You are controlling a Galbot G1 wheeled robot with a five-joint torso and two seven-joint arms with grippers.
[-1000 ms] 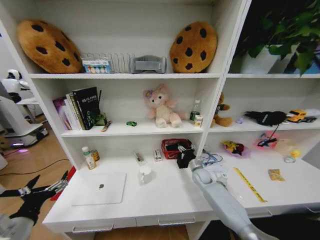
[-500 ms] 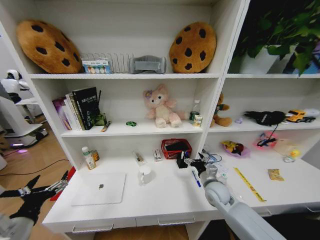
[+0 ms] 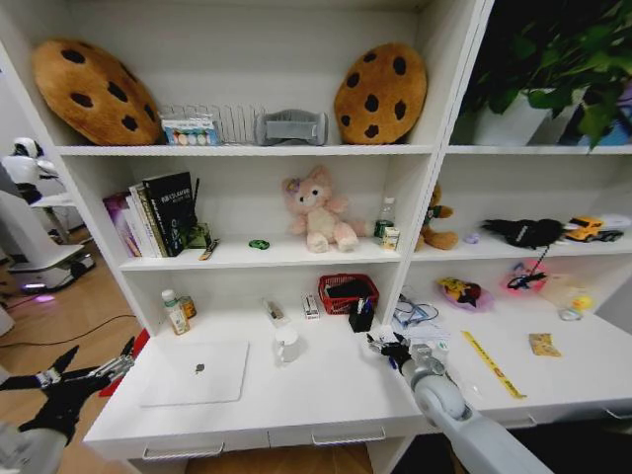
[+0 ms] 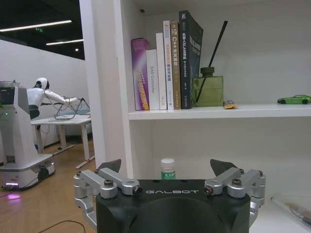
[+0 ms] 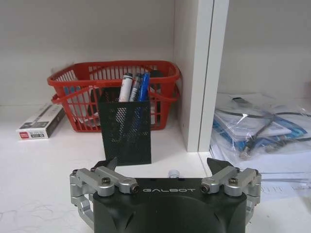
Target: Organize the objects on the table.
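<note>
The black pen cup [image 3: 361,318] stands on the white table [image 3: 326,390] just in front of the red basket [image 3: 348,291]. In the right wrist view the pen cup [image 5: 125,131] holds a few pens and a marker. My right gripper [image 3: 391,347] [image 5: 163,164] is open, a short way back from the cup and not touching it. The thin silver laptop [image 3: 195,372] lies closed at the table's left. A small white bottle [image 3: 175,313] [image 4: 167,165] stands behind it. The green toy car [image 3: 259,244] [image 4: 294,99] sits on the shelf above. My left gripper [image 3: 74,380] [image 4: 167,167] hangs open off the table's left end.
A white mug [image 3: 286,346] stands mid-table and a small box [image 5: 41,124] lies beside the basket. Bagged cables and papers [image 5: 257,131] lie past the shelf upright [image 5: 199,73]. A yellow strip [image 3: 494,365] lies at the right. Books [image 4: 167,63] fill the shelf's left.
My right gripper was at the pen cup a second ago; it has let go and drawn back toward me. The cup now stands alone by the basket. The left arm has not moved.
</note>
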